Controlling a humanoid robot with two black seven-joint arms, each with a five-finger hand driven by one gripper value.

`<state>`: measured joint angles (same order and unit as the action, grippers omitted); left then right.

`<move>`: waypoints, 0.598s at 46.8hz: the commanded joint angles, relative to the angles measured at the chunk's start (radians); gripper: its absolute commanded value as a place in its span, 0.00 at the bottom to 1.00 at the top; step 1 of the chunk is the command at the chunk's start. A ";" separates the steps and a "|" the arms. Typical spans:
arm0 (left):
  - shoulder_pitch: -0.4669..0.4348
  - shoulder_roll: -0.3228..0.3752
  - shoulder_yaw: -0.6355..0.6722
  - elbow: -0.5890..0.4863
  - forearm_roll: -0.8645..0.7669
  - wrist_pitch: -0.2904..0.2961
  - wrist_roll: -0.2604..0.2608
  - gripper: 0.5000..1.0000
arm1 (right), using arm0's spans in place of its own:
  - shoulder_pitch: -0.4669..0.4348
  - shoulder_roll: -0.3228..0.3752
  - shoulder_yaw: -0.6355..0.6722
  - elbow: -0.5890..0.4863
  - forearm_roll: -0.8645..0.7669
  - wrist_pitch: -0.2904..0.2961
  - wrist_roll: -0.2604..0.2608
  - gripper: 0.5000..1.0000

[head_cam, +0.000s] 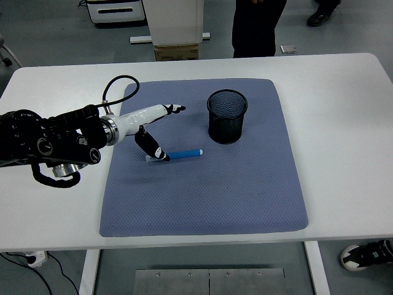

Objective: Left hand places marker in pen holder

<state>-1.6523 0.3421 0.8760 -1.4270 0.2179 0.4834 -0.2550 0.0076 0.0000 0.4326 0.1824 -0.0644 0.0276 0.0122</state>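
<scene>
A blue marker (182,154) with a white end lies flat on the blue-grey mat (202,190), left of and a little nearer than the black mesh pen holder (227,116), which stands upright. My left hand (155,127) reaches in from the left, fingers spread and open. Its thumb tip (161,153) points down at the marker's left end, and its other fingers (174,109) stretch out above it. It holds nothing. The right arm is out of view.
The mat covers the middle of the white table (344,123). A person's legs (258,27) stand beyond the far edge at top, right of a cardboard box (177,37).
</scene>
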 commanded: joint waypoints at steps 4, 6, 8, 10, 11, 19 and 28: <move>-0.001 -0.003 0.021 -0.020 0.000 0.038 -0.003 1.00 | 0.000 0.000 0.000 0.000 0.000 0.000 0.000 1.00; -0.003 -0.006 0.026 -0.032 0.000 0.060 -0.004 1.00 | 0.000 0.000 0.000 0.000 0.000 0.000 0.000 1.00; -0.003 -0.009 0.027 -0.043 0.000 0.079 -0.006 1.00 | 0.000 0.000 0.000 0.000 0.000 0.000 0.000 1.00; -0.004 -0.014 0.029 -0.053 0.000 0.098 -0.006 1.00 | 0.000 0.000 0.000 0.000 0.000 0.000 0.000 1.00; -0.006 -0.015 0.031 -0.055 0.000 0.104 -0.006 1.00 | 0.000 0.000 0.000 0.000 0.000 0.000 0.000 1.00; -0.007 -0.020 0.054 -0.058 0.000 0.127 -0.017 1.00 | 0.000 0.000 0.000 0.000 0.000 0.000 0.000 1.00; -0.003 -0.038 0.066 -0.056 0.000 0.127 -0.017 1.00 | 0.000 0.000 0.000 0.000 0.000 0.000 0.000 1.00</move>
<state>-1.6585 0.3071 0.9389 -1.4847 0.2179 0.6109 -0.2717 0.0077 0.0000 0.4326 0.1825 -0.0644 0.0275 0.0122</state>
